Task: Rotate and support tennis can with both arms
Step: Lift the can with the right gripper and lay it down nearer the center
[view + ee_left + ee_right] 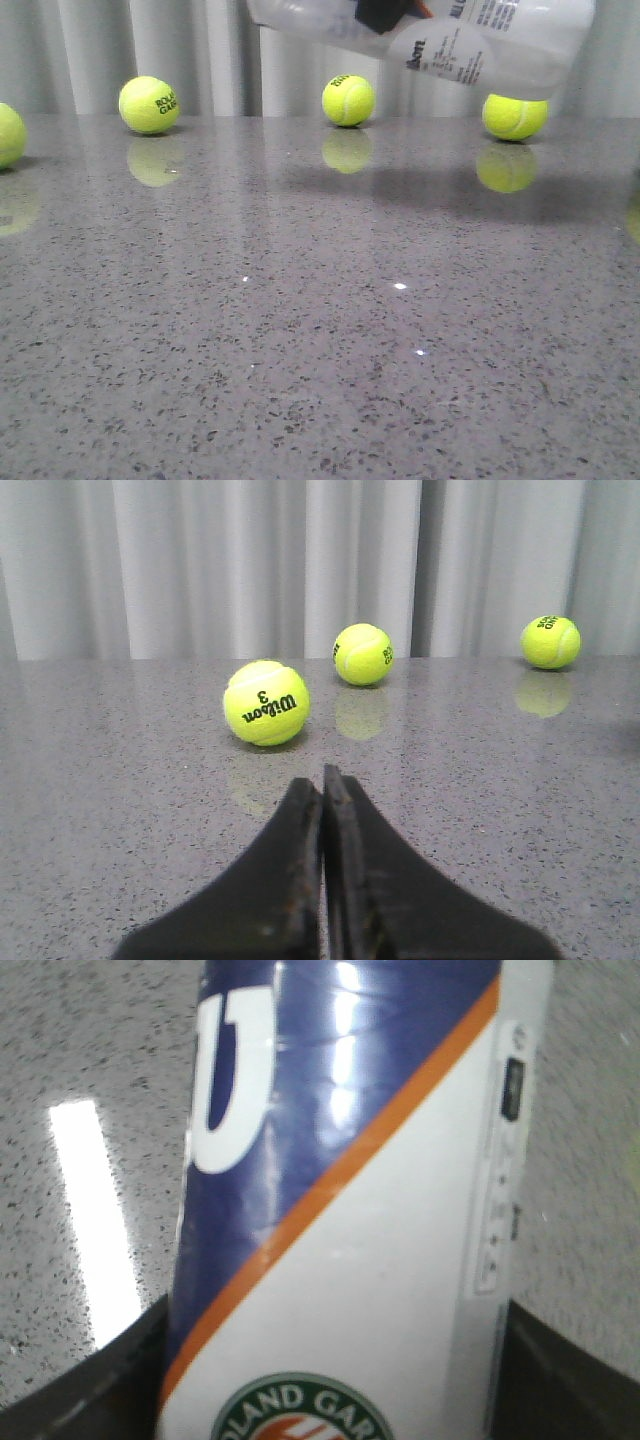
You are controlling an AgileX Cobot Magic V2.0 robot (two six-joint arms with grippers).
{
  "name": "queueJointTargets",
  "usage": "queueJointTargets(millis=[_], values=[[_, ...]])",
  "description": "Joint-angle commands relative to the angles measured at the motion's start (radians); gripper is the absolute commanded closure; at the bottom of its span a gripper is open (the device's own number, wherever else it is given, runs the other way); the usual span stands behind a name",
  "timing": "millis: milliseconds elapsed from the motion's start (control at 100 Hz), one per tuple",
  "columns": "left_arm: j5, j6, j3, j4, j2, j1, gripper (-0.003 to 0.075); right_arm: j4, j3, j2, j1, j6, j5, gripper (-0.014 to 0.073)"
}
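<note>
The tennis can (470,40) hangs in the air at the top of the front view, lying nearly level and tilted down to the right, its white printed side facing me. My right gripper (335,1360) is shut on the tennis can (350,1210), a black finger on each side; the navy section, orange stripe and round emblem fill the right wrist view. A black part of that gripper (385,12) shows on the can. My left gripper (322,780) is shut with nothing in it, low over the grey table (120,780), apart from the can. It does not show in the front view.
Several yellow-green tennis balls lie on the speckled table (300,350): far left (148,104), middle (348,100), right under the can (514,116), and one at the left edge (5,133). Three balls lie ahead of my left gripper, nearest (266,702). A grey curtain (200,560) hangs behind.
</note>
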Motion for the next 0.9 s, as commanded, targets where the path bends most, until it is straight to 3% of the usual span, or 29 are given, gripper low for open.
queueJointTargets(millis=[0,310,660,790,890], values=[[-0.083,-0.007,0.048,-0.008,-0.038,0.000,0.0741,0.029,-0.033,-0.009,0.036,-0.165,-0.036,0.0328],[-0.083,-0.007,0.048,-0.008,-0.038,0.000,0.0741,-0.118,-0.033,0.129,0.094,-0.196,-0.095,0.0328],[-0.083,-0.007,0.048,-0.008,-0.038,0.000,0.0741,-0.125,-0.033,0.180,0.094,-0.189,-0.098,0.0317],[-0.083,-0.007,0.048,-0.008,-0.038,0.000,0.0741,-0.125,-0.033,0.180,0.094,-0.189,-0.092,0.0186],[-0.083,-0.007,0.048,-0.008,-0.038,0.000,0.0741,-0.125,-0.033,0.180,0.094,-0.188,-0.091,0.0019]])
